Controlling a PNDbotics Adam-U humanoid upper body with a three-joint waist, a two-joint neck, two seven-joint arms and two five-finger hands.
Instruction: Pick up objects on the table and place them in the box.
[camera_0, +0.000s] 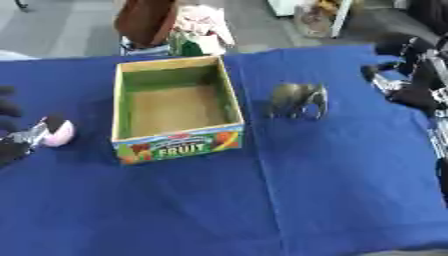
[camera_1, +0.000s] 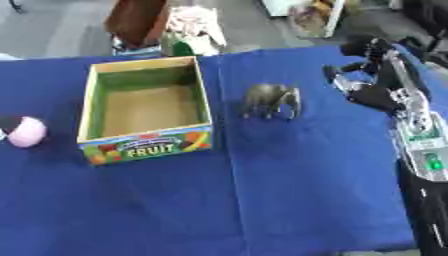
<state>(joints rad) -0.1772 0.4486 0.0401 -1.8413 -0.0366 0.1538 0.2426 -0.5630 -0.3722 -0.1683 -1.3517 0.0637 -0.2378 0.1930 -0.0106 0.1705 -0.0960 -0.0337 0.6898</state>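
— Left eye view first: how many things lie on the blue tablecloth (camera_0: 332, 190)?

— Three that I can count. One box (camera_0: 175, 107), one dark elephant figure (camera_0: 299, 100), and one pink ball-like object (camera_0: 59, 134).

— Describe the box.

— One open cardboard box, green on its inner walls, brown on the floor, with FRUIT printed on the near face. Nothing shows inside it. It stands left of centre on the cloth.

— And the elephant figure?

— One, grey-brown, standing upright just right of the box, apart from it. Neither hand touches it.

— The pink object?

— One, rounded, near the cloth's left edge, well left of the box. The left hand (camera_0: 19, 140) is right at it: black fingers show on its upper and lower left side, with a silvery part touching it. The fingers are about half open, not closed around the pink object. In the right eye view only the pink object and a dark bit over it show at the edge.

— The right hand?

— One right hand (camera_1: 363, 85), best seen in the right eye view, raised over the far right part of the cloth, well right of the elephant figure. Its dark fingers are bent, but they stand apart. It holds nothing that I can see.

— Anything beyond the table?

— Some blurred clutter on the floor past the far edge, one brown shape and something pale beside it.
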